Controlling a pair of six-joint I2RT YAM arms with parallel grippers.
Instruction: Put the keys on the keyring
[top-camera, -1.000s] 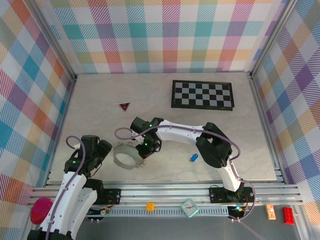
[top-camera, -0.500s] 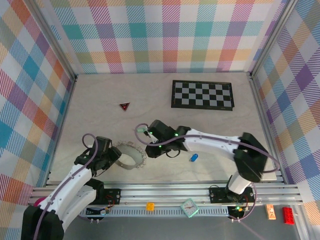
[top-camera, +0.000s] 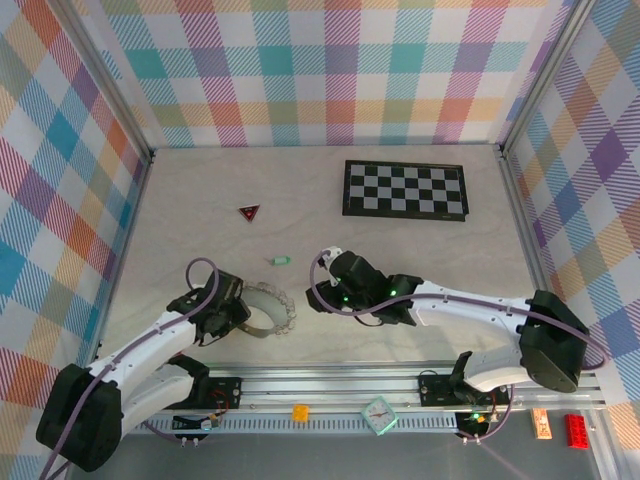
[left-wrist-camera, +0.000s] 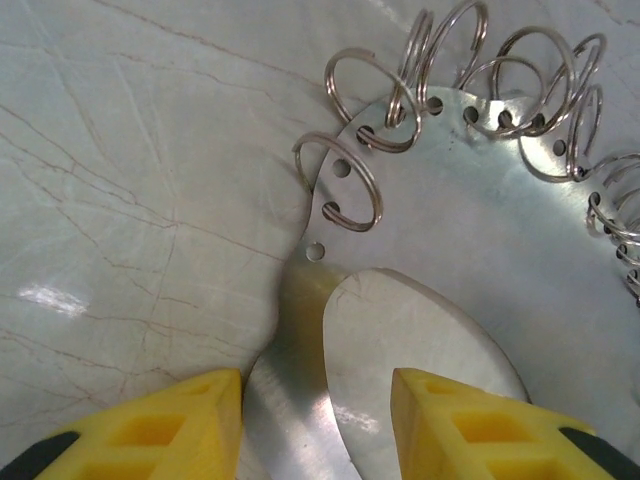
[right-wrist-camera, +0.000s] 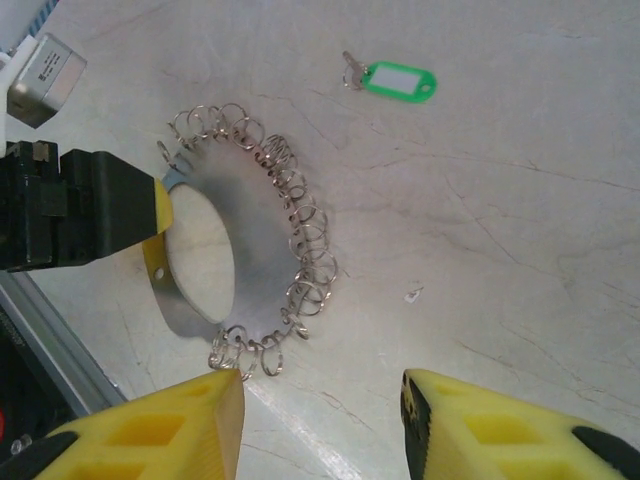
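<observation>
The keyring (top-camera: 265, 308) is a wide grey metal band standing on edge on the table, with several small wire rings along its rim. My left gripper (top-camera: 236, 314) is open and straddles the band's wall (left-wrist-camera: 300, 400), one yellow finger (left-wrist-camera: 190, 425) outside and the other inside the loop. A gap shows on the inner side. One key with a mint-green head (top-camera: 280, 261) lies loose on the table beyond the ring, also seen as the green key (right-wrist-camera: 398, 80). My right gripper (top-camera: 330, 268) hovers open and empty to the right of the keyring (right-wrist-camera: 240, 250).
A dark red triangle (top-camera: 249, 212) lies at the back left. A checkerboard (top-camera: 405, 190) lies at the back right. The right arm (top-camera: 470, 305) stretches low across the front right of the table. Small items sit on the front rail (top-camera: 340, 412).
My right gripper opened, left the green key on the table and drew back to the right; its arm now covers the blue key. My left gripper reached the ring and its jaws narrowed around the band.
</observation>
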